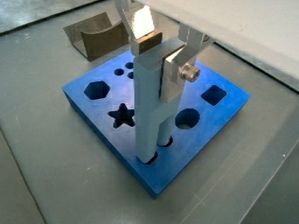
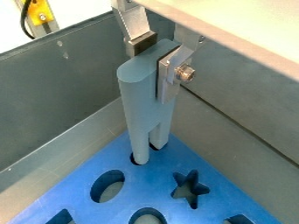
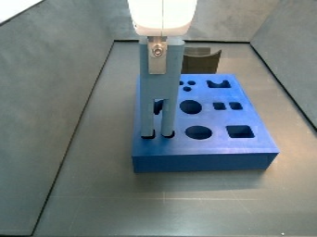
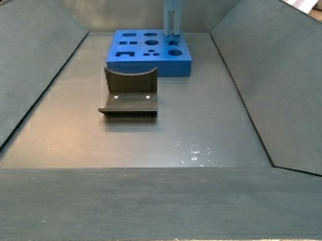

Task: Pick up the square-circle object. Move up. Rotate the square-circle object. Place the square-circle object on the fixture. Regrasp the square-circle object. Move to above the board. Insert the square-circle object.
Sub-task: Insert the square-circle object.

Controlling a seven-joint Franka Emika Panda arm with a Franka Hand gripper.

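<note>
Most of the task looks finished: the pincer (image 1: pixel 163 54) stands over the board (image 1: pixel 222 112), pinching the upper end of the square-circle object (image 1: pixel 151 109), which hangs upright with its lower tip entering a cut-out near the board's edge. In both wrist views the peg's foot sits at the hole's mouth, seemingly just inside; how deep it has gone cannot be told. In a side view the square-circle object (image 3: pixel 154 97) rises from the left part of the board (image 3: pixel 229 148) at mid-frame, beneath the pincer (image 3: pixel 158 46).

Judging from this, pickup, rotation, the fixture stop and the regrasp lie behind. The fixture (image 4: pixel 130 91) sits bare on the desk (image 4: pixel 189 141), left of centre in a side view, apart from the board. What is left, as I judge, is pressing the peg fully home and letting go.
</note>
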